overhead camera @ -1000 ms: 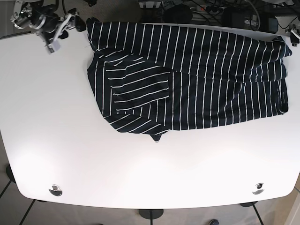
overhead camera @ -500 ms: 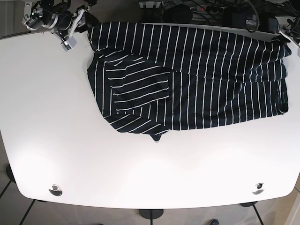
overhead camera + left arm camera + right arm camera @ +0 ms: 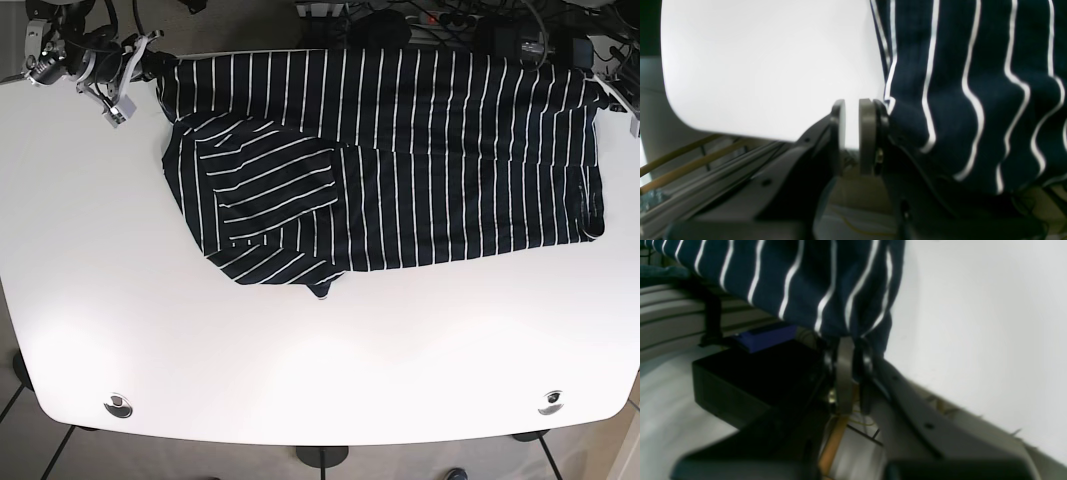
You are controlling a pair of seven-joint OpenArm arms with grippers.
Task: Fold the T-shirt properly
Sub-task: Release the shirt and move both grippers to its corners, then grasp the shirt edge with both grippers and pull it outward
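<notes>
The dark navy T-shirt (image 3: 400,150) with white stripes lies spread across the far half of the white table (image 3: 100,280), one part folded over at its left. My right gripper (image 3: 845,350) is shut on the shirt's bunched corner (image 3: 840,300) at the table's far left edge; in the base view this gripper (image 3: 148,62) is at the top left. My left gripper (image 3: 852,126) has its jaws nearly together over the table corner, with only a slit between them. The shirt fabric (image 3: 973,100) lies against the outer side of one finger. In the base view the left gripper (image 3: 612,88) is at the top right.
Cables and power strips (image 3: 400,20) lie beyond the table's far edge. Two round metal fittings (image 3: 118,405) (image 3: 550,402) sit near the front edge. The table's rounded corner (image 3: 680,110) drops off beside the left gripper.
The whole shirt has slid to the left, drawn by my right gripper. Its top edge now runs straight and its right side has flattened out.
</notes>
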